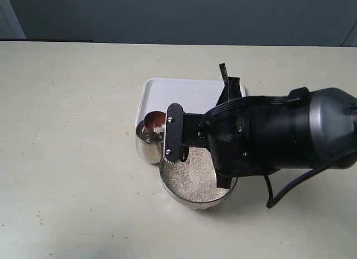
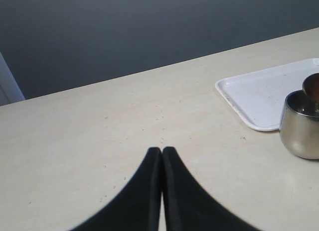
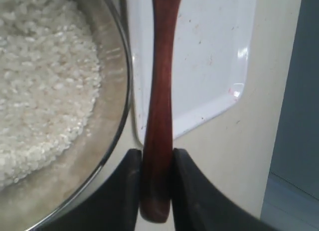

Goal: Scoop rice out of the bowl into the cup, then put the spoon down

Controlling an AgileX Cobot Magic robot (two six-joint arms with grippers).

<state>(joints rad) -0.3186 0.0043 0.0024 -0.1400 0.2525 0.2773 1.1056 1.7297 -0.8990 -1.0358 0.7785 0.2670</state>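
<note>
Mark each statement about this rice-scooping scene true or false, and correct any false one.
1. The right gripper clamps the spoon by its handle. True.
2. The bowl is empty. False: it holds rice.
3. The spoon's scoop is over the mouth of the cup. True.
4. The left gripper holds the cup. False: it is shut on nothing, apart from the cup.

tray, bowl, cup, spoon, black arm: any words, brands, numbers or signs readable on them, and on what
None can be read in any view.
The tray, bowl, cup and spoon show plain surfaces with no lettering, brand, number or sign.
The black arm over the bowl shows no readable marking either.
</note>
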